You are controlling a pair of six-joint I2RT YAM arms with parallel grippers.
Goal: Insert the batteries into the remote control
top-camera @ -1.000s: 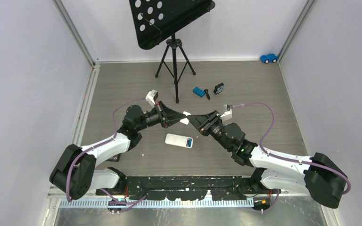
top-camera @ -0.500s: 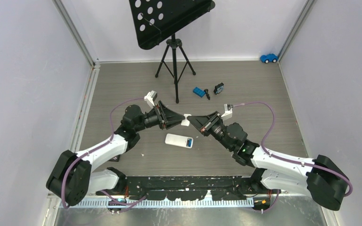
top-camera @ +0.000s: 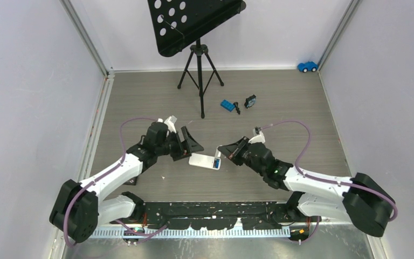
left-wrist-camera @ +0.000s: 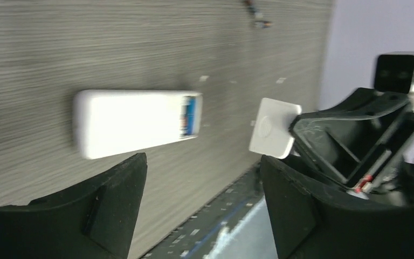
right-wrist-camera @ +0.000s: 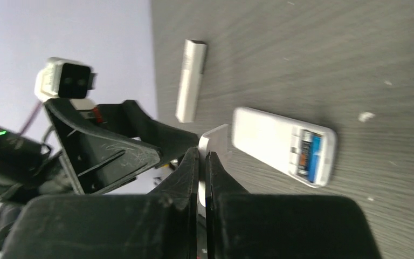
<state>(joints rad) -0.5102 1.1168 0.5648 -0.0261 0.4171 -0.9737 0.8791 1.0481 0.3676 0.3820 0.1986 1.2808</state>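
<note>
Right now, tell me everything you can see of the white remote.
The remote is a flat, white, plastic-looking slab with rounded corners, lying back-up on the grey table. Its battery bay, at the right end in the top view, is open, a blue cell inside; the white cover is held off beside it. Nothing grips it.

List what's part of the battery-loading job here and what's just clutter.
Job:
- remote control, bay open
- batteries in the bay
- white cover, pinched by the right gripper
- left gripper, open

Clutter:
- music stand
- blue brick
- black-and-blue block
- toy car
</note>
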